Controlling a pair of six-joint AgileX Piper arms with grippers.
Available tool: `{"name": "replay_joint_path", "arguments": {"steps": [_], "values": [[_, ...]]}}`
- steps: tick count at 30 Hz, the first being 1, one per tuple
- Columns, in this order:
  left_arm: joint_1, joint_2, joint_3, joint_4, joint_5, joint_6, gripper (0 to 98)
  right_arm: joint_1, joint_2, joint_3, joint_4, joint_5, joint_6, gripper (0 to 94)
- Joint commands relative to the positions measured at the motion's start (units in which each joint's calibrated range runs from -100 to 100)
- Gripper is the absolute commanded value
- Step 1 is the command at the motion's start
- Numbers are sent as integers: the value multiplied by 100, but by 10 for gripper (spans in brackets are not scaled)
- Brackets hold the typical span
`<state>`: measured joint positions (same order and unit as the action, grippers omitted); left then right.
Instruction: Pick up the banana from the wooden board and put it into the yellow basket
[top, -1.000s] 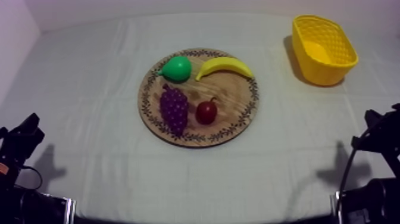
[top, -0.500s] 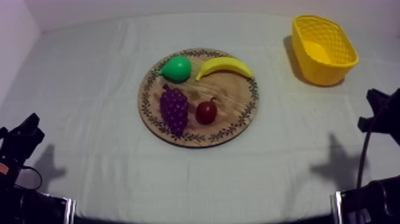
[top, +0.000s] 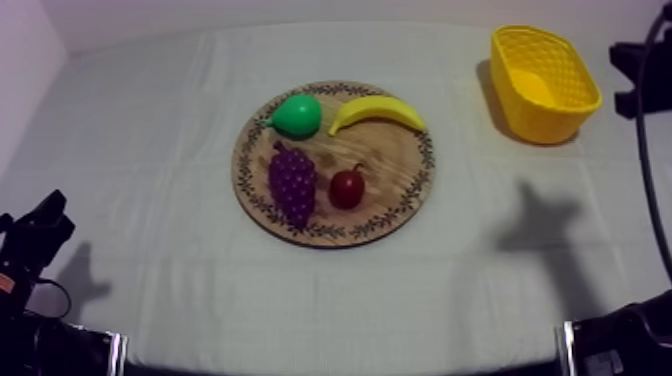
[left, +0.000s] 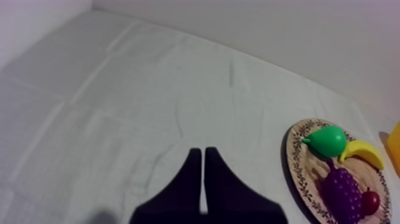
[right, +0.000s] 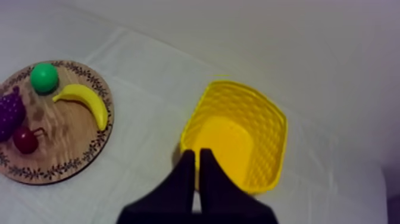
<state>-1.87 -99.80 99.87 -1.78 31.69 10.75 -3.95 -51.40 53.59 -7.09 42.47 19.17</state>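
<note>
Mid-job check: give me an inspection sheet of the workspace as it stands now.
Surface: grey-white cloth, creased.
Job's things: banana lying on the wooden board, near its far edge; yellow basket at the table's right side, empty.
Clutter: pear, grapes and small red fruit on the board.
Claws: left claw shut, over bare cloth; right claw shut, in the air beside the basket.
Cables: nothing seen on the cloth.
Surroundings: pale wall behind the table.
</note>
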Motion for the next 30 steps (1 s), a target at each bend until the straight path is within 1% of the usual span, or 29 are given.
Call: {"name": "replay_joint_path", "arguments": {"steps": [1,3,6,10,13,20,30], "values": [[2,-3,2,0,0,2,1,-47,616,-834,-43,362,417,3],[2,-3,2,0,0,2,1,-94,864,-1191,-70,683,623,4],[2,-3,2,0,0,2,1,-193,1255,-1750,-73,1109,818,4],[2,-3,2,0,0,0,1,-379,1852,-2499,-18,1622,962,5],[2,-3,2,0,0,1,1,-598,2307,-2931,99,1891,1005,5],[2,-3,2,0,0,1,1,-1096,3219,-3404,358,2136,1037,7],[2,-3,2,0,0,0,1,-1533,4446,-3832,535,2228,1124,9]]}}
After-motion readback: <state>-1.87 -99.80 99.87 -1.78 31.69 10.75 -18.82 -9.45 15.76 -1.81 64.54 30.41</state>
